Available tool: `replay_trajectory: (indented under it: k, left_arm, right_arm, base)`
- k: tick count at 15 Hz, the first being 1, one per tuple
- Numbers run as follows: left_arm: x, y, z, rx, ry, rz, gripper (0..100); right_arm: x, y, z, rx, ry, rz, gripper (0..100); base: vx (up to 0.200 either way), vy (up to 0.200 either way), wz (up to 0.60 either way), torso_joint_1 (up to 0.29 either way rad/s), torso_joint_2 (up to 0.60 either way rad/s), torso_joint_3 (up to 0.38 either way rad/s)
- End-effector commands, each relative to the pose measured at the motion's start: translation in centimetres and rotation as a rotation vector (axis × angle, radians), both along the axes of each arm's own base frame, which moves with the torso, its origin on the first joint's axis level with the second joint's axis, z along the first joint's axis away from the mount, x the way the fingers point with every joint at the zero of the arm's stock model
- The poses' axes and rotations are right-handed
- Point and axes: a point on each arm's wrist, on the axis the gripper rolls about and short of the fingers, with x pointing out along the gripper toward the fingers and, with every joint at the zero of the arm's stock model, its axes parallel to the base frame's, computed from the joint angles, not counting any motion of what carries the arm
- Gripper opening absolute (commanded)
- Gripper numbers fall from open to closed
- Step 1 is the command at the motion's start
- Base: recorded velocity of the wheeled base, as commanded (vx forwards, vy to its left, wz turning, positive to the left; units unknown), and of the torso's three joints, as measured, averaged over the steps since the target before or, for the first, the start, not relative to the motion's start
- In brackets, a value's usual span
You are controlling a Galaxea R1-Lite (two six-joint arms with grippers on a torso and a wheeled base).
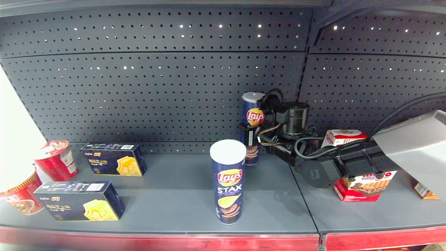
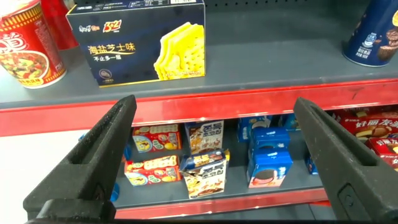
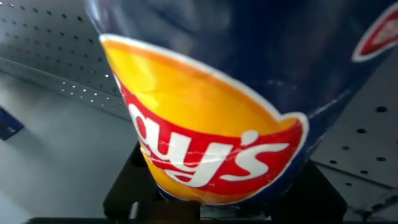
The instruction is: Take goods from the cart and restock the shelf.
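Observation:
On the grey shelf (image 1: 174, 188) a blue chip can (image 1: 228, 181) with a white lid stands upright near the front. Behind it, close to the pegboard, a second blue chip can (image 1: 252, 115) is upright with my right gripper (image 1: 251, 139) shut on its middle; its base is at or just above the shelf. The right wrist view shows that can's (image 3: 211, 112) label up close. My left gripper (image 2: 214, 168) is open with nothing between its fingers (image 2: 93, 162), in front of and below the shelf's red front edge (image 2: 249, 99).
Two dark blue cracker boxes (image 1: 115, 159) (image 1: 82, 201) and two red noodle cups (image 1: 57, 159) (image 1: 19, 191) lie at the left. Red-and-white wafer boxes (image 1: 366, 186) (image 1: 343, 137) sit under and behind my right arm. A lower shelf holds several snack boxes (image 2: 205, 168).

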Motion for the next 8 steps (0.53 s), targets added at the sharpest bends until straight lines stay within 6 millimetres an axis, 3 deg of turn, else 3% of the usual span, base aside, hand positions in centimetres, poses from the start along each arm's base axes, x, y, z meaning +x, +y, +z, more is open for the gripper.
replay_trajectory:
  k: [1,8]
  left_arm:
    - [0.0,0.0,0.0,0.0,0.002,-0.001,100]
    - [0.0,0.0,0.0,0.0,0.002,0.001,100]
  right_arm:
    - [0.4,0.8,-1.1,-0.01,0.013,0.003,0]
    - [1.4,1.7,-2.8,-0.026,0.028,-0.02,0]
  base:
    - [0.0,0.0,0.0,0.0,0.0,0.0]
    - [0.0,0.0,0.0,0.0,0.0,0.0]
